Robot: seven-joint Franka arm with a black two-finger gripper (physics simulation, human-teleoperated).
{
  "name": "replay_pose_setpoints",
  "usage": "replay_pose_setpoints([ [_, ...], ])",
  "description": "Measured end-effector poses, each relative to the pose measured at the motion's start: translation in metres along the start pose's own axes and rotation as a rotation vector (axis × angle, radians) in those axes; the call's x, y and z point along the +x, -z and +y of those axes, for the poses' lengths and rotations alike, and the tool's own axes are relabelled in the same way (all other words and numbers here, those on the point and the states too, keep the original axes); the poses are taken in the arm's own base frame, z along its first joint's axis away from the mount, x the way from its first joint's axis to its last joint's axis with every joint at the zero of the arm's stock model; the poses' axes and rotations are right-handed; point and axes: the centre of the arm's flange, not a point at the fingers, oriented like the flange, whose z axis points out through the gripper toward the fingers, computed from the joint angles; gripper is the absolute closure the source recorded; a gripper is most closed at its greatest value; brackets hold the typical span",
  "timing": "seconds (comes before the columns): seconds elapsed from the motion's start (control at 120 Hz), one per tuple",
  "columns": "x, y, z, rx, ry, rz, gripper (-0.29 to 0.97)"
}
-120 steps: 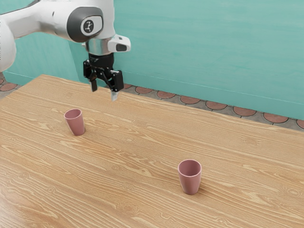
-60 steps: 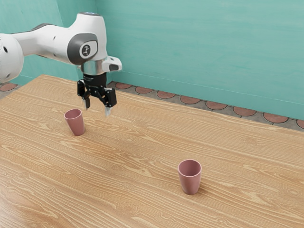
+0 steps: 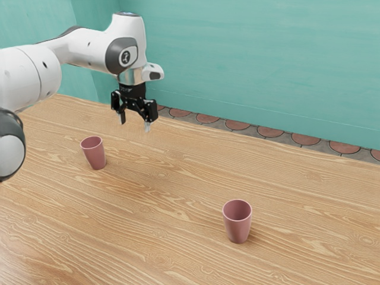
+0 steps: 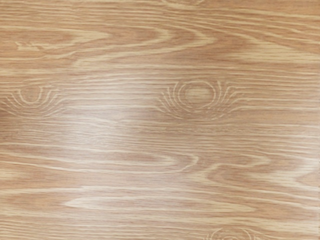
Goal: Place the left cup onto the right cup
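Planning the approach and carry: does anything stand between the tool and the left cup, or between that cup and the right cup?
Nothing visible does. The open tool hangs in free air near the left cup; bare table lies between that cup and the right cup.

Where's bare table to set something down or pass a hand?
Widest bare stretch: the table between the left cup and the right cup. Also bare: from the right cup back to the wall-side edge. Tightest: near the left cup, with the open tool above and beyond it.

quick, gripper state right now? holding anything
Black two-finger gripper: open, holding nothing, in the air above the wooden table.
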Motion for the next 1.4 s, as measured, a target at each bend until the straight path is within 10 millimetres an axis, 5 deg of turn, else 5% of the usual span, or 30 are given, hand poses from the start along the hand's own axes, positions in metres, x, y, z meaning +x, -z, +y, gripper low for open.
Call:
replay_pose_setpoints([
  [0.208, 0.016, -0.010, 0.001, -0.012, -0.005, -0.023, 0.00],
  [0.575, 0.021, -0.075, -0.004, -0.016, 0.006, -0.115, 0.00],
  [1.4, 0.006, -0.098, -0.145, -0.033, 0.106, -0.099, 0.00],
])
